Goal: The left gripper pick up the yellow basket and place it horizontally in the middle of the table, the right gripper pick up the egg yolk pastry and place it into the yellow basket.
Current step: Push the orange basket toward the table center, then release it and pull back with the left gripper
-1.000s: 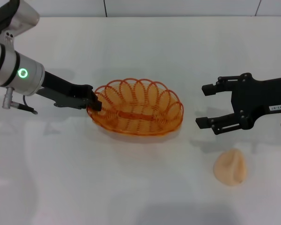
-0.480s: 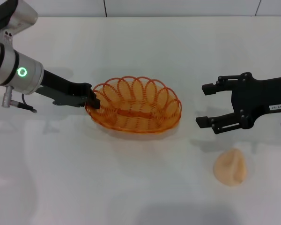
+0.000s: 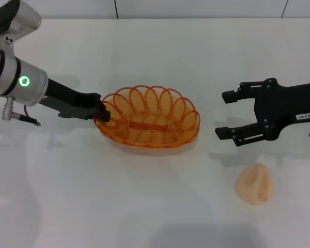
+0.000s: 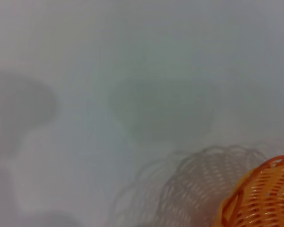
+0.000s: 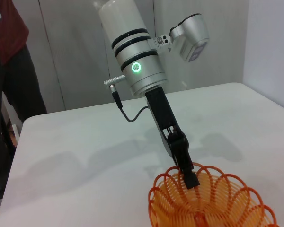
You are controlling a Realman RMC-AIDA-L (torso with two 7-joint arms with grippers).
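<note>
The yellow basket (image 3: 147,117) sits lengthwise across the middle of the white table (image 3: 155,206). My left gripper (image 3: 103,113) is shut on the basket's left rim. The basket also shows in the left wrist view (image 4: 262,196) and in the right wrist view (image 5: 210,201), where the left gripper (image 5: 189,177) pinches the rim. My right gripper (image 3: 228,114) is open and empty, to the right of the basket and above the egg yolk pastry (image 3: 253,184), which lies on the table near the front right.
A person in dark red (image 5: 9,71) stands beyond the far table edge in the right wrist view. The table's far edge (image 3: 155,18) meets a white wall.
The left gripper has kept the basket in the same place. The right gripper and the pastry have not moved.
</note>
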